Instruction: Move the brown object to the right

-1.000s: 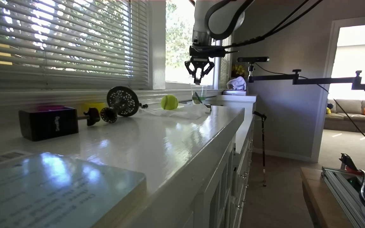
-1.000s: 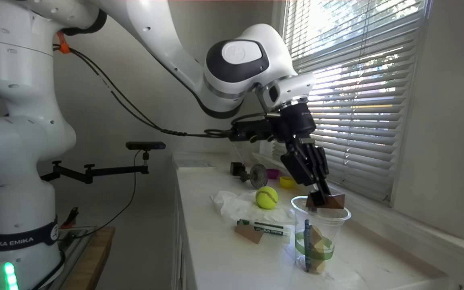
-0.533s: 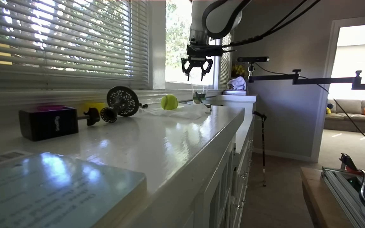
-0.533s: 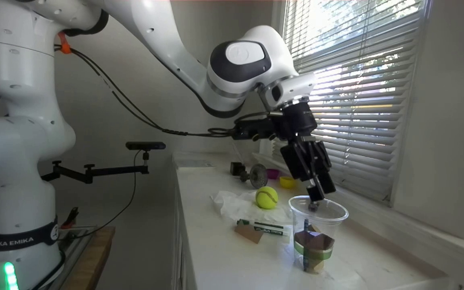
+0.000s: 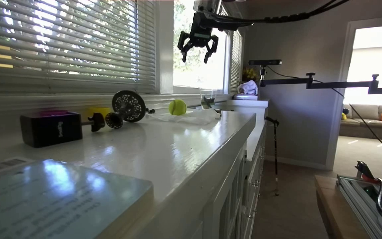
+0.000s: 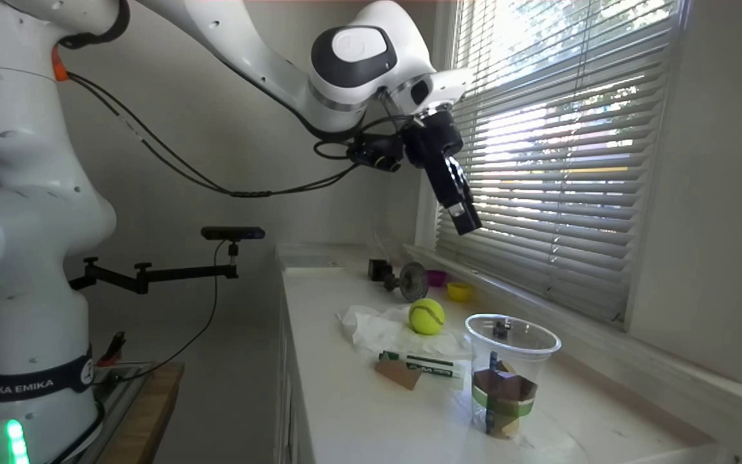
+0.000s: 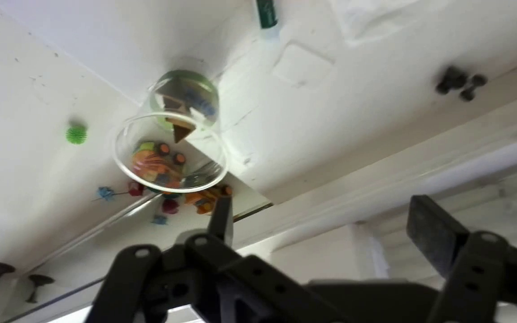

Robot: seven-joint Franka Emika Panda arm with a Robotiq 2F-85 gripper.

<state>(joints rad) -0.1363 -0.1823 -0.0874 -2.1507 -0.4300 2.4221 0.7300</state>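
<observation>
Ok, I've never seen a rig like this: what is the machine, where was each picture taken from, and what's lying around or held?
The machine is a white robot arm with two black fingers. Two pictures look in from outside, from different places; the third is taken at its wrist, so the fingers loom large at the bottom.

On the white counter are a clear cup with a dark brown piece inside, a flat brown scrap, a marker, a tennis ball, a crumpled white sheet, a purple cup, a yellow cup, a black box, a black openwork disc and a pale blue book.

Nothing is held: the fingers are spread apart, above the counter.
</observation>
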